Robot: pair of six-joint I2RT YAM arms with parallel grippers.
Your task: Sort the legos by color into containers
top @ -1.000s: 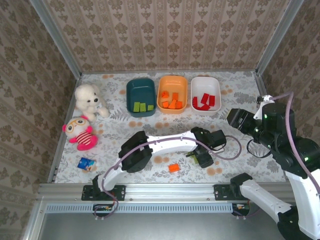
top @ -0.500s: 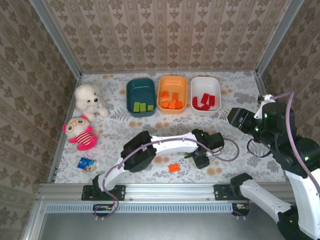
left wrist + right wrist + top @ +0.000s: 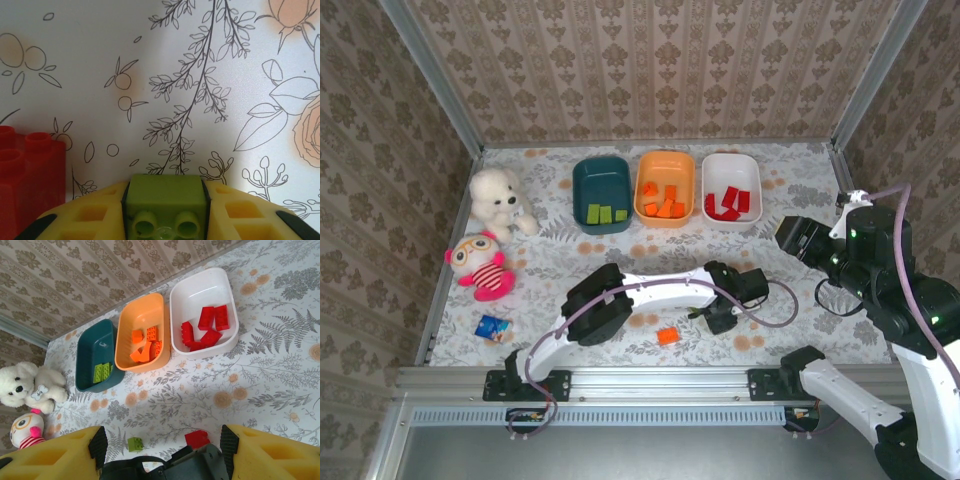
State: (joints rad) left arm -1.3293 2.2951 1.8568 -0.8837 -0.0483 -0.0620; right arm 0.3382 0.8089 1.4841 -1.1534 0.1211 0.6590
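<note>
left pincer [image 3: 165,212]: you are clamping the light green lego [image 3: 164,192] | reason: matching greens are lying in the dark teal tub [image 3: 600,162] | right pincer [image 3: 162,442]: standing apart, empty

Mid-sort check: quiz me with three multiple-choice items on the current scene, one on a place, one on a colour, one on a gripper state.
1. Where is the orange brick that lies outside the tubs?
A) on the table near the left gripper
B) beside the white plush
C) on the blue card

2. What colour are the bricks in the white tub?
A) green
B) orange
C) red

3. What is the left gripper doing?
A) open, empty
B) closed on a green brick
C) closed on a red brick

Answers:
1 A: the top view shows it on the table beside that gripper.
2 C: only red bricks lie in it.
3 B: the left wrist view shows the green brick pinched between the fingers.
</note>
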